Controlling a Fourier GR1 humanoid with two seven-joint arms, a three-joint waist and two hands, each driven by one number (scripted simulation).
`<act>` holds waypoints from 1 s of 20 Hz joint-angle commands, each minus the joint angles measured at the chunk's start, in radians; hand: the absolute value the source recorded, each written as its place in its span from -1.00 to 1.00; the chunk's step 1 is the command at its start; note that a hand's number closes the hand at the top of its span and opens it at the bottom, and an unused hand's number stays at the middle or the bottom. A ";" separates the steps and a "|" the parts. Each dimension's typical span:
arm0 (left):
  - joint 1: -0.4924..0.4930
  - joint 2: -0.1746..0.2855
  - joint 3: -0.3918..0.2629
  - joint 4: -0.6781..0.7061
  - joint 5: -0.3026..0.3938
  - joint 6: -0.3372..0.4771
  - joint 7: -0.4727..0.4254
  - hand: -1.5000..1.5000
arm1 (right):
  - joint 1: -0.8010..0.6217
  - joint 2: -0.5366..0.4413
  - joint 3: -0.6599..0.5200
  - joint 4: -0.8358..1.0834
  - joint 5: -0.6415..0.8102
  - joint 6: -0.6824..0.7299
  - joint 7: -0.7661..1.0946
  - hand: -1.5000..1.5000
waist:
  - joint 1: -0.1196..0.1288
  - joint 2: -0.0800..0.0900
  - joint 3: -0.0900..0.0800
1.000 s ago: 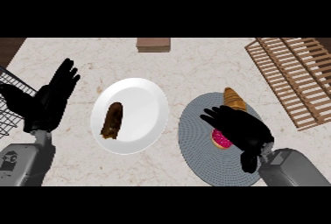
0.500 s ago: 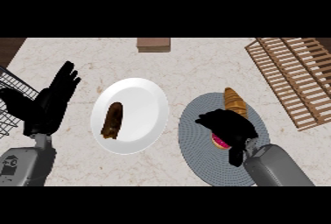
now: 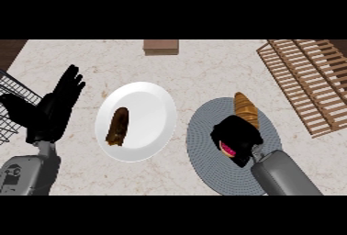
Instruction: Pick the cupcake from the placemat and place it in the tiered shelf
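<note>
- Reading the head view, I judge the step in hand to be the grasp. My right robot hand (image 3: 236, 132) sits over the cupcake (image 3: 228, 149) on the grey placemat (image 3: 203, 153), at about 4 o'clock in the view.
- To do it well, I would check that fingers and thumb sit on opposite sides of the cupcake before lifting. Then I would rise straight up, so the croissant (image 3: 245, 108) just beside the hand at its 12 o'clock is not nudged.
- The wooden tiered shelf (image 3: 305, 82) lies at 2 o'clock, well apart from the mat, and I would carry the cupcake across to it upright.
- Right robot hand: fingers curled down around the cupcake and closed on it, with only a pink sliver showing at the hand's 6 o'clock. I cannot tell whether the cupcake is off the mat.
- Left robot hand (image 3: 55, 110): open with fingers up, resting at 9 o'clock near a black wire basket (image 3: 12, 114) and holding nothing.
- A white plate (image 3: 146, 92) with a brown pastry (image 3: 118, 126) lies between the two hands.
</note>
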 commanded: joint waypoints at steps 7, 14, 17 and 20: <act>0.004 0.017 0.007 -0.004 0.004 -0.031 -0.011 0.00 | 0.048 0.272 0.032 0.004 -0.096 -0.161 0.650 1.00 | 0.023 0.006 0.004; -0.026 0.013 0.004 0.018 -0.012 -0.021 0.017 0.00 | -0.017 0.275 0.195 -0.161 -0.270 -0.418 0.879 1.00 | 0.013 0.003 0.004; -0.013 -0.029 -0.020 0.027 -0.024 -0.001 -0.004 0.00 | -0.078 0.276 0.103 -0.298 -0.320 -0.527 0.891 1.00 | -0.003 0.000 0.005; -0.037 0.003 0.020 0.043 0.006 -0.029 -0.007 0.00 | -0.173 0.276 0.158 -0.350 -0.240 -0.611 1.013 1.00 | 0.005 0.001 0.003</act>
